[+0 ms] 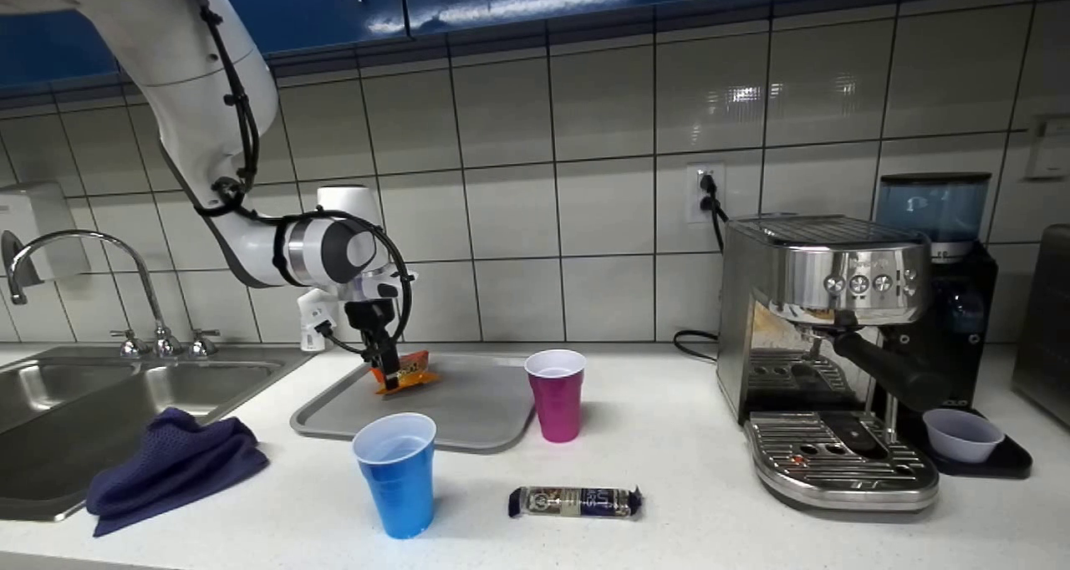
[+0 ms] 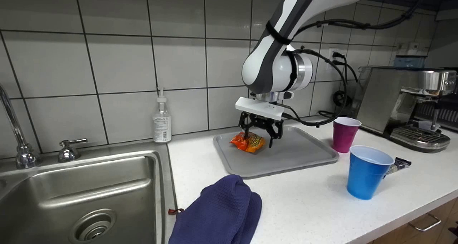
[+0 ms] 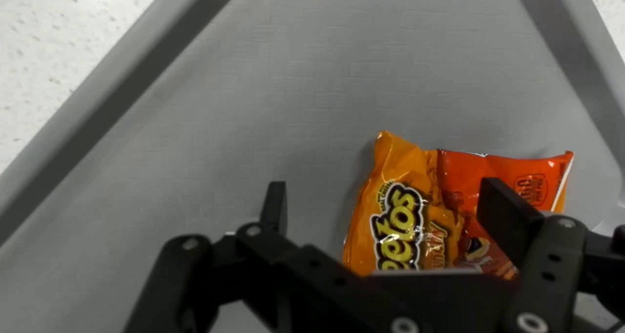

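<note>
Orange snack bag (image 3: pixel 425 206): we find it on the flat, round-cornered grey tray (image 3: pixel 293 79), its glossy film crinkled, orange at left and red at right in the wrist view. In an exterior view, left to right, we identify the steel sink (image 1: pixel 201 382), the purple cloth (image 1: pixel 180 465) with its waffled weave and loose folds, the tapered blue cup (image 1: pixel 401 482), the tapered magenta cup (image 1: pixel 557 403) and the slim wrapped bar (image 1: pixel 575 501).

With the claw (image 3: pixel 383 201), we observe both jaws spread wide, gripping nothing. In the wrist view, the left finger (image 3: pixel 276 206) stands over the tray surface; the bag begins between the fingers and is overlapped by the right finger (image 3: pixel 505 220). We cannot tell whether that finger touches the film.

For clearance, we read the raised tray rim (image 3: pixel 105 79) as a diagonal at left, well apart from the bag, with a broad stretch of finely textured tray between; the right rim (image 3: pixel 593 30) runs nearer to the bag.
</note>
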